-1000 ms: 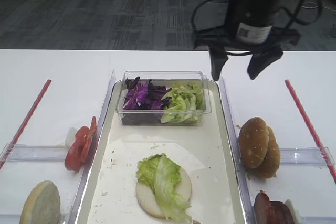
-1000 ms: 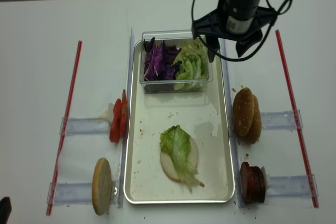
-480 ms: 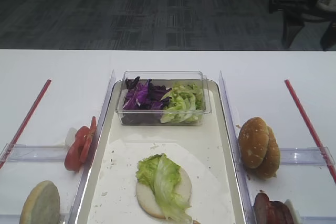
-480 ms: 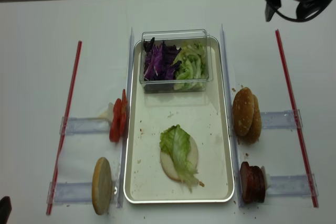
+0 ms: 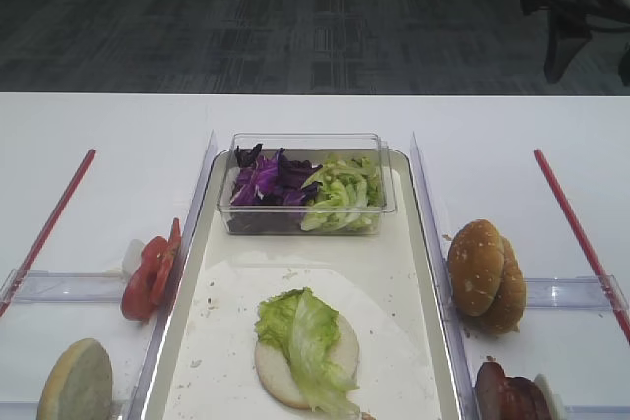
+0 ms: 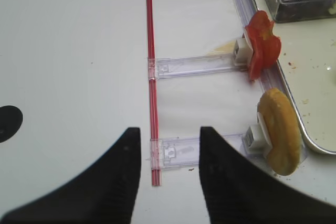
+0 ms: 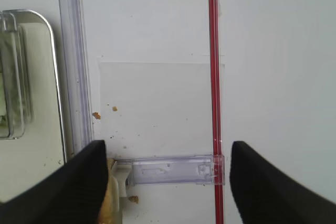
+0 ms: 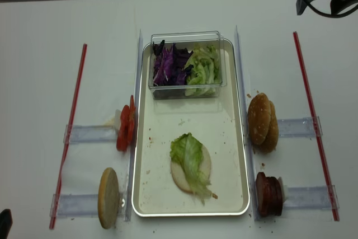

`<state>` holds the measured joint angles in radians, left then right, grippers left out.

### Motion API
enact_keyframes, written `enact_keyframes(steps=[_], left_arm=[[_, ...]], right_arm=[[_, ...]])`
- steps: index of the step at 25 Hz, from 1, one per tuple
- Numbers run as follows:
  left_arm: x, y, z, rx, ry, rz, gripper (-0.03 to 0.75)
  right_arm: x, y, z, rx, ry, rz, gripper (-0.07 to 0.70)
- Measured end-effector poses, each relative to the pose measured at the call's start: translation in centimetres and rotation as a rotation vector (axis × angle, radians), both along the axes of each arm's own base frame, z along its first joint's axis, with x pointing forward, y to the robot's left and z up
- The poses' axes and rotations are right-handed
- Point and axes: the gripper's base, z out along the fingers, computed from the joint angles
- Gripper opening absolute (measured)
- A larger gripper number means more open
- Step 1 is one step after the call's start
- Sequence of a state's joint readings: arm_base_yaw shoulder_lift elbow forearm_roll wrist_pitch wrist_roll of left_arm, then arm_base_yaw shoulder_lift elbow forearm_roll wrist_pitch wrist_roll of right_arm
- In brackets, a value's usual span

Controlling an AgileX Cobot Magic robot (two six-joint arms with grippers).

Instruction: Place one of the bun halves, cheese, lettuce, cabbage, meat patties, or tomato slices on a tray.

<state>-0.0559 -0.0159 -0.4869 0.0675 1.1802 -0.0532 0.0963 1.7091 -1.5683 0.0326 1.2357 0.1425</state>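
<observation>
I see the tray [image 8: 142,138] lying lengthwise mid-bench, crumb-stained. One pale bun half [image 8: 206,167] lies cut face up near its near end, a ruffled green lettuce [image 8: 189,158] leaf draped over it. Purple cabbage [image 8: 170,64] sits at the tray's far end. Tomato slices [image 8: 125,128] stand on edge off its left edge, browned bun halves [image 8: 263,121] and meat patties [image 8: 269,195] off its right.

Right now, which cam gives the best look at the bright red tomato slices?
The left wrist view: the bright red tomato slices sit close and large, standing on edge in a clear holder. The exterior high view shows them smaller, left of the long cream metal-rimmed tray. The right wrist view shows none.
</observation>
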Motion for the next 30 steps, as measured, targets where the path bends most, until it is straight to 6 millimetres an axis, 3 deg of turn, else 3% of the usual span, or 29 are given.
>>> enact_keyframes(steps=[13, 17, 25, 30], left_arm=[[0.0, 0.0, 0.0, 0.0, 0.0, 0.0, 0.284], [0.0, 0.0, 0.0, 0.0, 0.0, 0.0, 0.284], [0.0, 0.0, 0.0, 0.0, 0.0, 0.0, 0.284], [0.0, 0.0, 0.0, 0.0, 0.0, 0.0, 0.284]], right_arm=[[0.0, 0.0, 0.1, -0.002, -0.002, 0.006, 0.501], [-0.7, -0.1, 1.3, 0.002, -0.037, 0.006, 0.5], [-3.8, -0.4, 4.9, 0.011, -0.137, 0.006, 0.5], [-7.3, -0.8, 5.0, -0.003, -0.134, 0.022, 0.5]])
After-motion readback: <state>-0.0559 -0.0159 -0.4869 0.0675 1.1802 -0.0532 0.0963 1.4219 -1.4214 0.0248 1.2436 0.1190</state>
